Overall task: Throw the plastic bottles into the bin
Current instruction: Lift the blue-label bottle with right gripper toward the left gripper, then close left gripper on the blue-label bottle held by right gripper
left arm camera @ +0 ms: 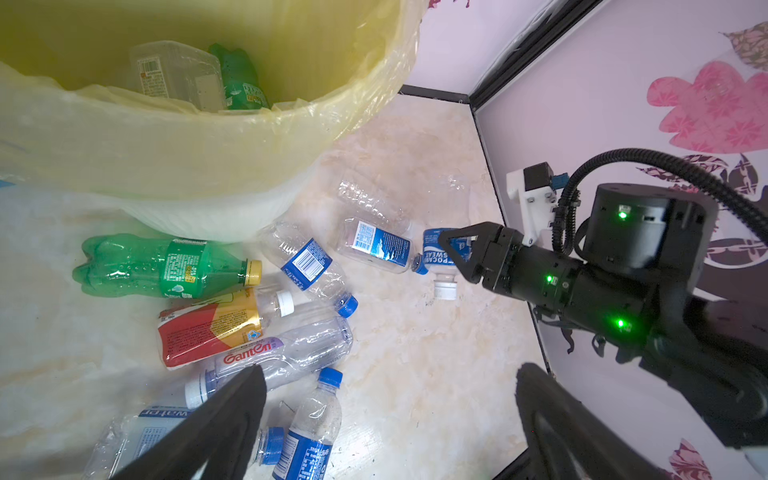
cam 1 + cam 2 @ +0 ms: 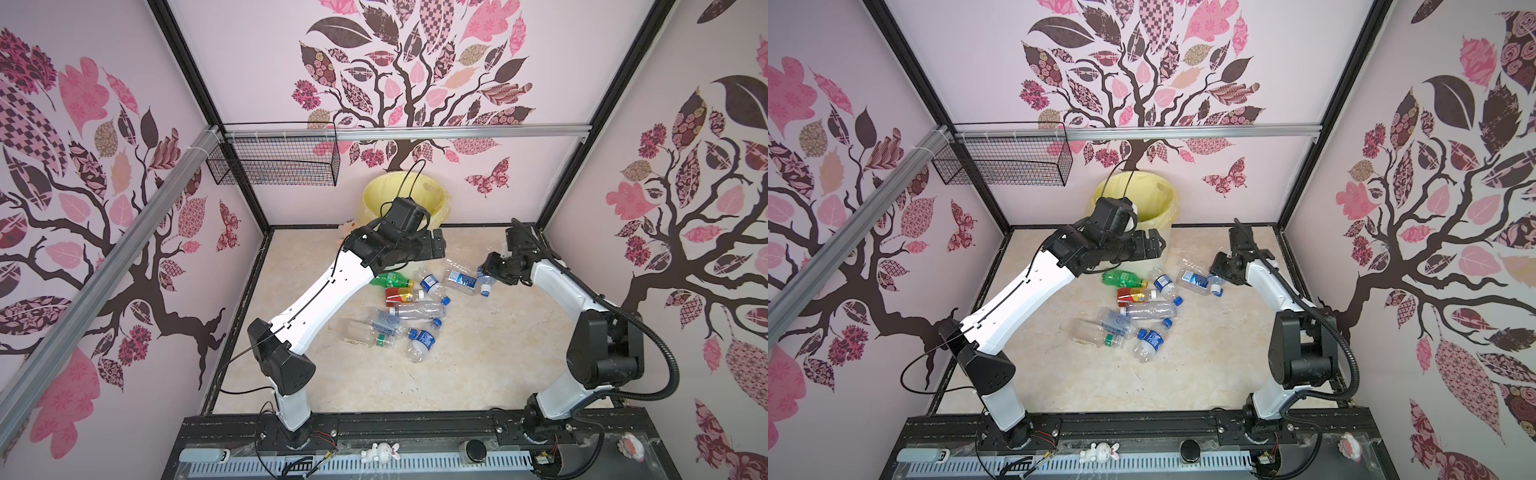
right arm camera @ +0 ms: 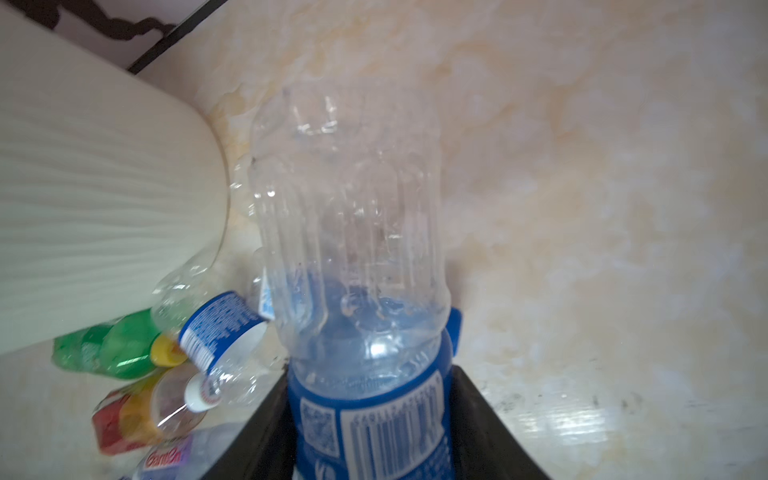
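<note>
In both top views the left arm's wrist covers the near rim of the bin (image 2: 376, 195), so its inside cannot be seen there. The right claw (image 2: 485, 272) sits mostly under its own wrist, and from above its jaws cannot be judged. The clear body of the bottle beside it is hard to pick out against the pale marbled floor (image 2: 457, 374).

Only the left wrist view looks into the bin. A clear bottle (image 1: 174, 70) and a green bottle (image 1: 239, 79) lie inside the yellow liner. This view also shows the left claw (image 1: 392, 370) with its two black fingers wide apart, holding nothing, their bases cut off by the frame. The loose bottles (image 1: 291, 345) lie on the floor beneath it, among them a yellow-capped green bottle (image 1: 137, 266) and a red-labelled bottle (image 1: 199, 332). The bin stands just beyond this claw.

The right wrist view shows the grip. Both fingers of the right claw press on opposite sides of the blue-labelled bottle (image 3: 353, 208), clamped at its label. The clear ribbed body reaches out past the fingertips. The bin's ribbed wall is near, off to one side of the held bottle, and the pile there is blurred. The held bottle is off the floor.
</note>
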Robot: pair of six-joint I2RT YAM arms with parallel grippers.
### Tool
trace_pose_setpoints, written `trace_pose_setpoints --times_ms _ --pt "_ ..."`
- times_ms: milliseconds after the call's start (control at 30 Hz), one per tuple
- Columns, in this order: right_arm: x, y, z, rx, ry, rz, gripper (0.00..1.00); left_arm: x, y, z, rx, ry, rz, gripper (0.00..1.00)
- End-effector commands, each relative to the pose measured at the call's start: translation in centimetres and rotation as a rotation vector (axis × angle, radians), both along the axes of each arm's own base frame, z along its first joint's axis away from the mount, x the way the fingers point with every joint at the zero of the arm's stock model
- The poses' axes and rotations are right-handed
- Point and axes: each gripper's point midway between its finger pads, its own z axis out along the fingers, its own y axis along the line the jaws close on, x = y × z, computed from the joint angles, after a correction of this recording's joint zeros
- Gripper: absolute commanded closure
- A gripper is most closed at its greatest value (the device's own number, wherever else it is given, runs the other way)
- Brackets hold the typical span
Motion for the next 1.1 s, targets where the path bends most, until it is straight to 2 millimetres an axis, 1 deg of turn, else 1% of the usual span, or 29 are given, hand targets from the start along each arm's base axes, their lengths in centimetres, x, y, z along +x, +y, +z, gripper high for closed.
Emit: trace_pose_setpoints --times_ms 0,67,167,267,300,367,467,600,733,867,1067 --pt "-1.3 3.2 4.8 0.082 -0.084 0.043 0.57 -0.3 0.3 1.9 -0.069 0.016 -0.001 0.03" --pt "-1.9 4.3 6.2 0.104 -0.107 0.065 0.57 -0.1 0.5 2.2 -0.079 0.023 0.002 0.03" --pt "-2.6 5.5 8.6 0.144 -0.151 0.097 0.58 0.0 0.3 2.5 -0.109 0.048 0.001 0.03" --pt "-2.9 6.4 11.0 0.173 -0.214 0.139 0.58 0.0 -0.1 2.6 -0.132 0.067 -0.001 0.03" --pt "-3.1 6.5 11.5 0.172 -0.228 0.147 0.58 0.1 -0.2 2.7 -0.139 0.069 -0.001 0.03" --pt "-3.3 6.9 12.1 0.177 -0.248 0.171 0.58 0.3 -0.5 2.8 -0.154 0.073 -0.002 0.03" --pt "-3.6 7.6 12.5 0.183 -0.254 0.199 0.59 0.6 -1.2 2.8 -0.177 0.086 -0.012 0.03" --pt "-4.0 8.5 13.5 0.203 -0.270 0.218 0.59 0.9 -1.9 2.0 -0.189 0.115 -0.020 0.03" --pt "-4.8 10.0 14.9 0.208 -0.286 0.264 0.60 1.4 -2.2 1.9 -0.202 0.128 -0.027 0.03" --pt "-5.9 11.7 15.9 0.210 -0.321 0.320 0.60 2.4 -1.7 1.8 -0.228 0.150 -0.003 0.03" --pt "-7.2 13.5 17.4 0.240 -0.378 0.393 0.61 3.7 -0.9 2.1 -0.271 0.161 0.022 0.03"
